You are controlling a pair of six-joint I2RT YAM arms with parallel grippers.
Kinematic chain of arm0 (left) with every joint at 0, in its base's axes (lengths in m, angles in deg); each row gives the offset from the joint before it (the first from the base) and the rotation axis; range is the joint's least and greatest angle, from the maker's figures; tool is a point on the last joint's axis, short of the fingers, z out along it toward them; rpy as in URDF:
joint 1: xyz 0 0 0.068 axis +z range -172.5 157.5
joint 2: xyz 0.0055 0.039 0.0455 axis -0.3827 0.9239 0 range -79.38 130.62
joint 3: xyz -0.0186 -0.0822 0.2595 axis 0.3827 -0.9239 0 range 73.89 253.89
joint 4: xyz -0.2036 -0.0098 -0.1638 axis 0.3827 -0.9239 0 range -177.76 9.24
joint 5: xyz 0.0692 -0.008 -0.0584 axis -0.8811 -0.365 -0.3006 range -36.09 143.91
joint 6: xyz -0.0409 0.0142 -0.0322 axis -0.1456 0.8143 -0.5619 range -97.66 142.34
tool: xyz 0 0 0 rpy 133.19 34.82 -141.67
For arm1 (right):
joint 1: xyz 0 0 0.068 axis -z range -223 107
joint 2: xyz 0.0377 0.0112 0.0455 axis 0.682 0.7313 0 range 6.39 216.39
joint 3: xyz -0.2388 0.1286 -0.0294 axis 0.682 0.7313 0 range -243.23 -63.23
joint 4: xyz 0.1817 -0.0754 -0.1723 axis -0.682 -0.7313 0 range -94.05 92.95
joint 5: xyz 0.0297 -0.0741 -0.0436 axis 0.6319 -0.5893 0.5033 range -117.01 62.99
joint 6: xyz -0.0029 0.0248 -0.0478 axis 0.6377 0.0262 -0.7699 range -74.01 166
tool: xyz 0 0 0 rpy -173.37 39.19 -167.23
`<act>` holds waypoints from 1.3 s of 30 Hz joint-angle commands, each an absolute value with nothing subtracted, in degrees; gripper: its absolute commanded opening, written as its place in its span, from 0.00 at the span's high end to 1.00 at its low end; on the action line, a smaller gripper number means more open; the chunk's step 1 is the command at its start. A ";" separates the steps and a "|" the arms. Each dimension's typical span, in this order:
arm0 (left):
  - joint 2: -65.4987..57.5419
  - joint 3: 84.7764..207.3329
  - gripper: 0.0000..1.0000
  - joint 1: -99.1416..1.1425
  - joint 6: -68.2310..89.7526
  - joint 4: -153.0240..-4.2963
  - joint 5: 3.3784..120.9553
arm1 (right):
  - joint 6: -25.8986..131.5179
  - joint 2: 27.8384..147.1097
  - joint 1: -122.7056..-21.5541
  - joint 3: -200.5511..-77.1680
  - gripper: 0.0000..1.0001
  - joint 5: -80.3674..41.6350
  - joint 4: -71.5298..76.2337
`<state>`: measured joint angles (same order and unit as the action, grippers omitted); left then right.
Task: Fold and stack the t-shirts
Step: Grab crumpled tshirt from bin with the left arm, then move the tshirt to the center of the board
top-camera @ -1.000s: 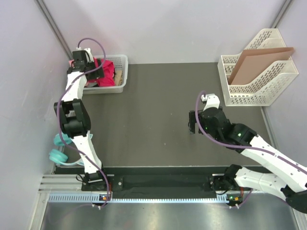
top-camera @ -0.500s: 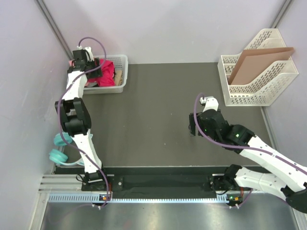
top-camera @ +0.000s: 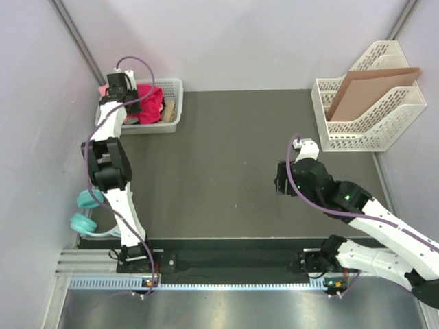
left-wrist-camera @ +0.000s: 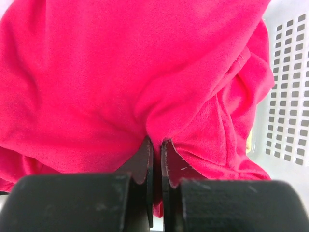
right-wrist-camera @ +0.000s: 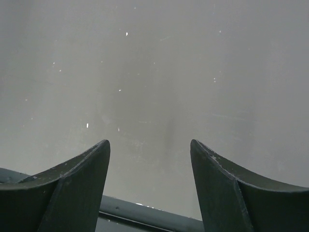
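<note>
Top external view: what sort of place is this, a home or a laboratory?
Probably a robot test cell in a laboratory. The left arm and right arm are bolted to a rail, plain walls close in the dark table, and a white basket holds a crimson t-shirt.

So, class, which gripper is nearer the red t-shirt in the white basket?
Left. The left gripper has its fingers shut on a fold of the red t-shirt in the basket. The right gripper hangs open over the table, well away.
</note>
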<state>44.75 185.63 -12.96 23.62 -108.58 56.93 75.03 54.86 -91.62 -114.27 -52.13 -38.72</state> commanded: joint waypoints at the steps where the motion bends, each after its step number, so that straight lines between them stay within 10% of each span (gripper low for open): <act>1: 38.05 187.35 1.00 -13.53 25.59 -108.27 58.29 | 75.70 54.64 -92.40 -114.29 0.32 -50.91 -37.40; 15: 2.54 189.90 1.00 -29.33 29.55 -124.43 71.65 | 72.54 53.86 -92.40 -117.10 0.33 -53.99 -38.09; 22: -7.74 172.70 1.00 -36.46 29.98 -131.30 77.90 | 72.45 48.85 -92.48 -121.49 0.35 -57.85 -42.57; 37: 0.76 162.83 1.00 -53.43 29.81 -129.63 76.40 | 75.35 46.29 -92.40 -121.32 0.39 -60.05 -45.83; 39: 1.04 161.35 0.54 -54.31 29.90 -130.16 78.50 | 75.53 46.91 -92.40 -120.71 0.39 -59.88 -45.31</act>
<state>1.50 159.03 -52.21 30.22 -132.69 74.24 74.46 46.25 -91.65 -121.00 -58.69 -46.20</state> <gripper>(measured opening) 0.124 0.610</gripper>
